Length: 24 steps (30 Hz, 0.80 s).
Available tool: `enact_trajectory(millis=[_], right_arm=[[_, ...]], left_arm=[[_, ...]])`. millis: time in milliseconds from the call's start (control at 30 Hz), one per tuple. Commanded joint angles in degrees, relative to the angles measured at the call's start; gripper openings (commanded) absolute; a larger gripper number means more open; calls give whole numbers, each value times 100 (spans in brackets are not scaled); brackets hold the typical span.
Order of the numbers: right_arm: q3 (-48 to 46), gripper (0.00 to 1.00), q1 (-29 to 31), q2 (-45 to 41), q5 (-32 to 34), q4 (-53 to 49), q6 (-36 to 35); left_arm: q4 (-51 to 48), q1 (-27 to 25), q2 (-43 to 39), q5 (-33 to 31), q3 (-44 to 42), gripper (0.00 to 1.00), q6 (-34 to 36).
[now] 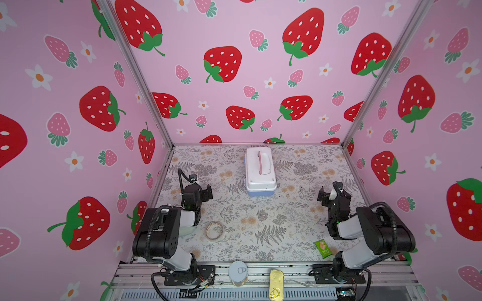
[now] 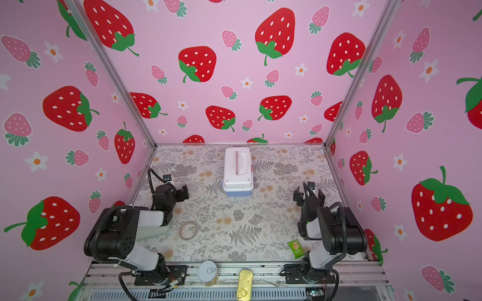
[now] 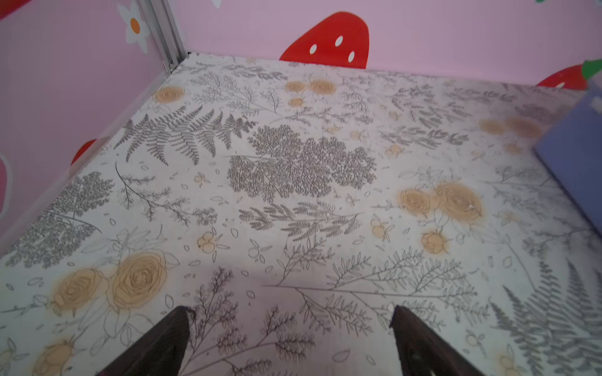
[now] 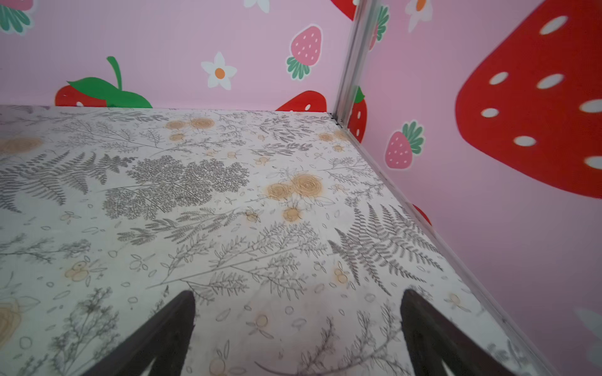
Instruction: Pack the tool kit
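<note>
The tool kit (image 1: 260, 170) stands shut at the back middle of the table (image 1: 260, 234), white lid up and pink handle running front to back. A strip of blue base shows under its near end. It sits close to the back wall but apart from it, with bare patterned cloth on both sides.

The left gripper (image 3: 290, 309) is held over the cloth near the left wall, its jaws wide apart with nothing between them. The right gripper (image 4: 298, 293) is the same near the right wall. Both are well apart from the kit, and the centre of the table between them lies open.

A tape ring (image 1: 214, 231) lies flat just beside the left arm. A green packet (image 1: 323, 249) lies at the front right, near the right arm's base (its print is too small to read). On the front metal rail, off the cloth, stand a round tin (image 1: 238, 272) and a yellow oblong tin (image 1: 276, 285), both with pull tabs.

The left wrist view catches a corner of the kit's blue base, while the right wrist view takes in the back right corner post. Only the top views show the lid, ring, packet and tins.
</note>
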Motion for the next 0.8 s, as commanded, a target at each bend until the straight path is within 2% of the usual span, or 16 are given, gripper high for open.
enact_trajectory(millis=[0,33,100,567,767], right_arm=[[236,99,-79,69,-978,188,-154],[334,99,-82,-51,-972,-244,-185],[252,99,-74,9,-978,17,-170],[399,99,-30,8,-909,-312,-214],[279,99,-45,-46,-941,-140,-211]], left_arm=[[-160,43,-78,387,156,99,129],[-72,34,-44,363,146,99,127],[-161,18,-65,378,172,99,153],[-162,-25,-65,308,172,99,178],[-162,-23,-63,308,177,99,179]])
